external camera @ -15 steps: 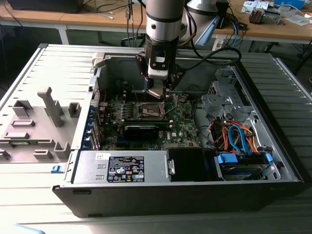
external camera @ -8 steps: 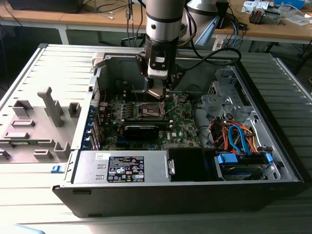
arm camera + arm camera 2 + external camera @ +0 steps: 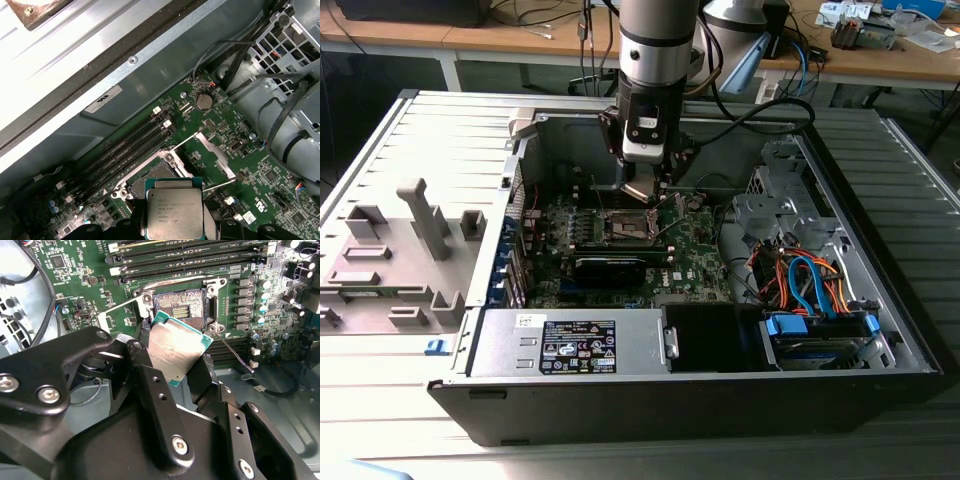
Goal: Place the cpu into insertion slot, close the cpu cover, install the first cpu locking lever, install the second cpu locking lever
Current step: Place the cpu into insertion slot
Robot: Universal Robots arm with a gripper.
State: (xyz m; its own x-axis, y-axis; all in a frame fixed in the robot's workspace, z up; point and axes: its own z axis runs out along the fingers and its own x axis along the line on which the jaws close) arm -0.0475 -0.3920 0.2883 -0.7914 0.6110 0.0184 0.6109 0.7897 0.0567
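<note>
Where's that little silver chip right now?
In the second wrist view, the cpu is clamped in the gripper, tilted, close to the open insertion slot on the motherboard.

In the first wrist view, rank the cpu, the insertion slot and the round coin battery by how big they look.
1. cpu, held in the tool, nearest the camera, so its lead is unsure.
2. insertion slot, partly hidden behind it.
3. coin battery, clearly smallest.
</note>
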